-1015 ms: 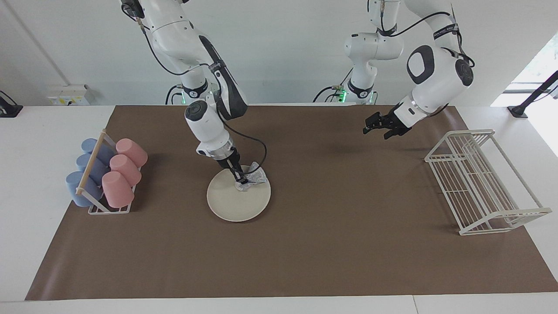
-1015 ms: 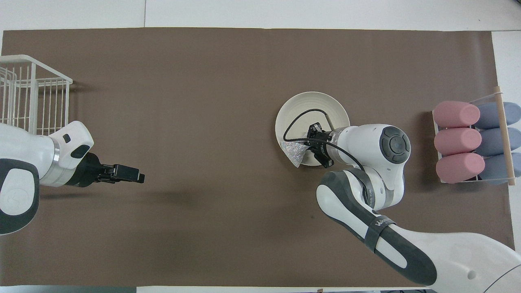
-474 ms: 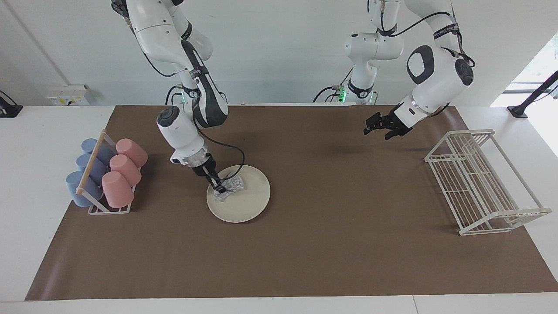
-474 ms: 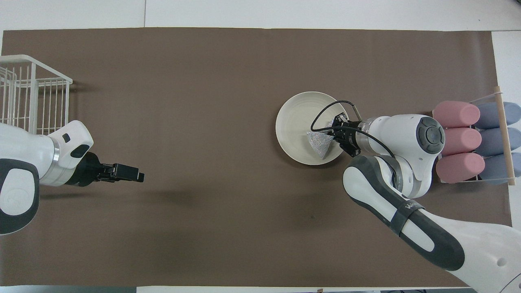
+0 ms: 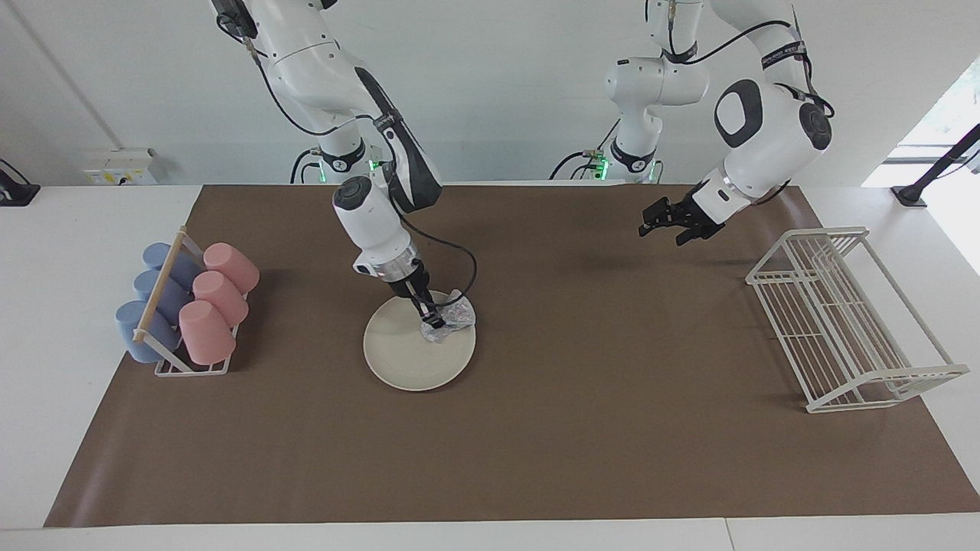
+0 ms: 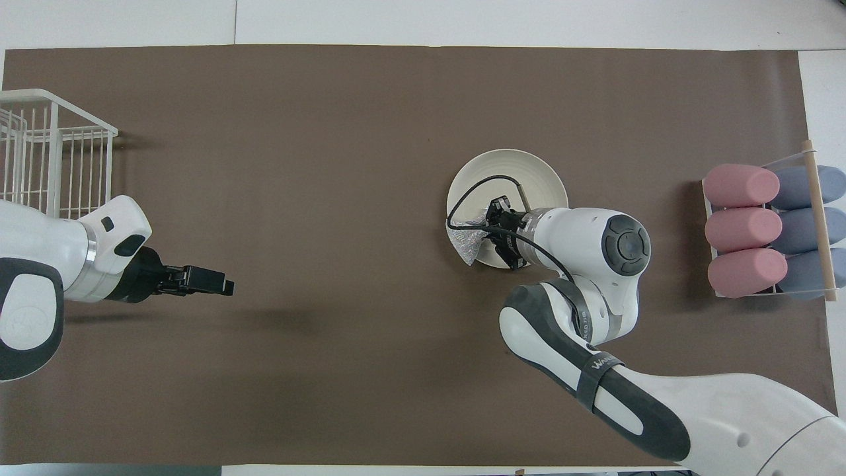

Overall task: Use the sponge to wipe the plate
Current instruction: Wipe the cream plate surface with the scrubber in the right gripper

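The left end effector hangs in the air over the brown mat toward the left arm's end of the bench, its fingers spread apart and holding nothing; that arm waits. The wire dish rack stands at that same end, a little farther from the robots.

The right end effector is down on the plate, its fingers clamped onto the sponge. The silvery, speckled sponge lies on the part of the plate nearest the robots and toward the left arm's end, and its crumpled edge reaches the plate's rim there; in the overhead view a corner of it pokes out over the rim. The cream plate lies flat on the mat, nearer the middle of the bench than the right arm's end.

At the right arm's end a small rack carries three pink cups and three blue cups lying on their sides, well apart from the plate.
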Controlling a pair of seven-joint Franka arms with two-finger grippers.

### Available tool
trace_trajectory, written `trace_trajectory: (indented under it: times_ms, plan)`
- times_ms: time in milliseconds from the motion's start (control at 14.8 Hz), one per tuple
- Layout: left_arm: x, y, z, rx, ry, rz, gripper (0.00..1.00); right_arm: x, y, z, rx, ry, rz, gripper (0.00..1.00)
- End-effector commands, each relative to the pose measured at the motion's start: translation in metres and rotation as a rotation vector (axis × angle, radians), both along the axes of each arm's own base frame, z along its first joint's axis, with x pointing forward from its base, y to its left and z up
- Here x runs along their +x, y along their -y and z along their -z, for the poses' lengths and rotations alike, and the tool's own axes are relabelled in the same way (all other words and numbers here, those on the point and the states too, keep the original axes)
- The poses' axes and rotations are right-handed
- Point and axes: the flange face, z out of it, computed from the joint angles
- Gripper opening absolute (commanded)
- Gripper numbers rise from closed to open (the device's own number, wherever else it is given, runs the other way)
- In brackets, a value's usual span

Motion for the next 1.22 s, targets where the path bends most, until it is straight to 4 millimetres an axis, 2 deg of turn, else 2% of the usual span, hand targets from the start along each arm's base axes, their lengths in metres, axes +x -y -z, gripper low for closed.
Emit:
trace_trajectory:
  times_ms: [0,271,338,474,676,744,947,1015,1150]
  plan:
    - [0.003,-0.003,0.000,0.023,0.009,-0.008,1.00,0.006,0.019,0.024,0.004,-0.016,-0.006,0.00]
    - [0.003,-0.004,-0.003,0.022,0.012,-0.011,1.00,0.025,0.083,0.027,-0.052,0.058,-0.140,0.00]
    - [0.003,-0.004,-0.003,0.022,0.014,-0.011,1.00,0.027,0.092,0.027,-0.058,0.066,-0.152,0.00]
    - [0.003,-0.005,-0.004,0.021,0.015,-0.011,1.00,0.027,0.092,0.027,-0.059,0.067,-0.155,0.00]
    - [0.005,-0.004,-0.007,0.021,0.023,-0.011,1.00,0.023,0.080,0.029,-0.053,0.054,-0.154,0.00]
    - [0.005,-0.005,-0.008,0.021,0.026,-0.013,1.00,0.019,0.069,0.029,-0.041,0.037,-0.124,0.00]
    - [0.005,-0.005,-0.009,0.020,0.027,-0.013,1.00,-0.002,0.005,0.026,-0.004,-0.023,-0.042,0.00]
    - [0.005,-0.004,-0.008,0.021,0.027,-0.012,1.00,-0.005,-0.002,0.025,0.000,-0.030,-0.033,0.00]
    - [0.005,-0.004,-0.009,0.021,0.029,-0.012,1.00,-0.004,0.000,0.025,-0.001,-0.029,-0.031,0.00]
